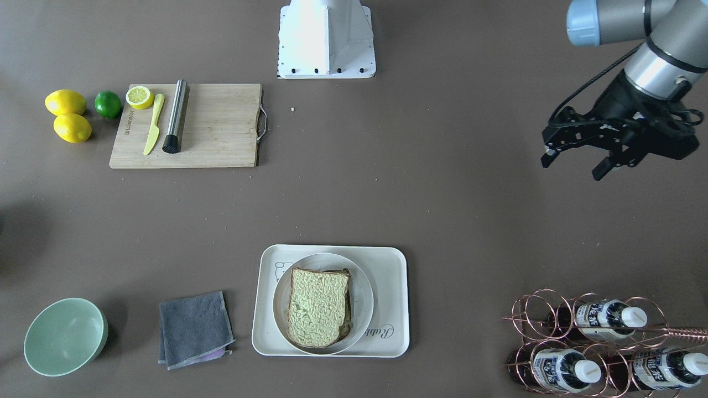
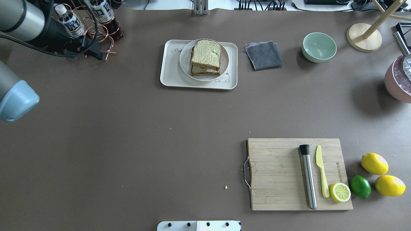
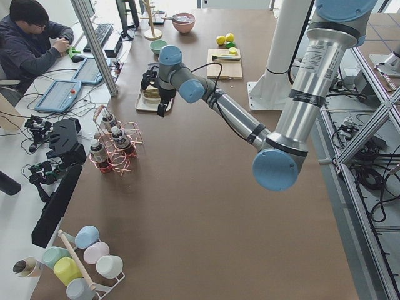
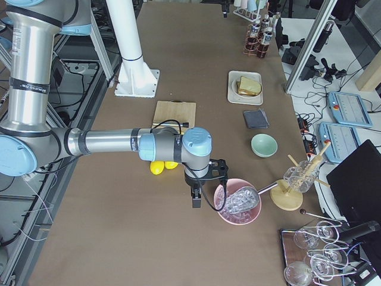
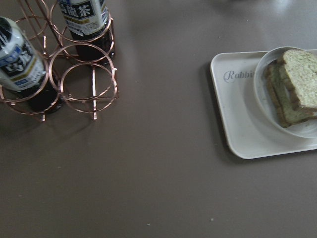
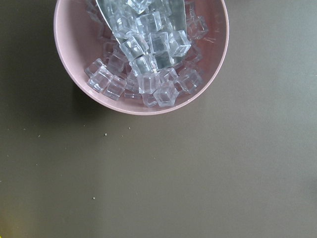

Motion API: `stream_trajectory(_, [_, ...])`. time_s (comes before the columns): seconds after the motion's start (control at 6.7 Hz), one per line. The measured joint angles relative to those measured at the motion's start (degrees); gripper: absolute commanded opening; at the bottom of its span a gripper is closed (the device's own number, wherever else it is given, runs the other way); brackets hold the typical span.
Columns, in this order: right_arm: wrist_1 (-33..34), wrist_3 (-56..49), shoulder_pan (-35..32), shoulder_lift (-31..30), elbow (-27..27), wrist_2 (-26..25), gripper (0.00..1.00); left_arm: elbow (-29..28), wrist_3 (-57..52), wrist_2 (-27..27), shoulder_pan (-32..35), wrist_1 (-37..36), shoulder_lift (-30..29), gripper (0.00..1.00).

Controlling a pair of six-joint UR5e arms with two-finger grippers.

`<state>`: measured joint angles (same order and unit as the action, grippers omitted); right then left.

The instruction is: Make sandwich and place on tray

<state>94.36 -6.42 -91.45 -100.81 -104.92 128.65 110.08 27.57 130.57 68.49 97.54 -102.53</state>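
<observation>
The sandwich (image 1: 319, 307), two greenish-tan slices with white egg showing at the edge, lies on a round white plate (image 1: 363, 287) that sits on the cream tray (image 1: 394, 309). It also shows in the overhead view (image 2: 206, 53) and the left wrist view (image 5: 293, 87). My left gripper (image 1: 572, 168) is open and empty, well above the table near the bottle rack and far to the side of the tray. My right gripper (image 4: 199, 193) shows only in the exterior right view, beside the pink bowl; it is open.
A copper rack with bottles (image 1: 603, 342) stands near the left gripper. A grey cloth (image 1: 193, 329) and a green bowl (image 1: 65, 336) lie beside the tray. A wooden cutting board (image 1: 215, 127) holds a lemon half, a knife and a steel muddler. A pink bowl of ice (image 6: 143, 54) is under the right wrist.
</observation>
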Motion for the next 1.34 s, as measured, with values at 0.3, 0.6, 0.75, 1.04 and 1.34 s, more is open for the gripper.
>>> stream_trajectory(0.3, [0.05,-0.88,-0.69,-0.75,1.68,0.78,1.0,-4.51,-21.96,1.78,10.14,-0.23,9.03,0.97])
stream_trajectory(0.6, [0.13,-0.58,-0.74,-0.77,3.23,3.54,1.0,-10.81,-39.87,1.86,19.25,-0.01,13.84,0.97])
stream_trajectory(0.75, [0.24,-0.49,-0.75,-0.68,3.32,3.91,1.0,-13.58,-47.32,2.16,22.91,-0.07,15.12,0.97])
stream_trajectory(1.04, [0.29,-0.44,-0.72,-0.56,3.32,4.11,1.0,-16.26,-45.95,3.9,25.13,-0.2,17.39,0.97])
stream_trajectory(1.34, [0.72,-0.41,-0.57,-0.29,3.27,4.15,1.0,-16.38,-41.5,5.31,25.26,-2.55,18.61,0.97])
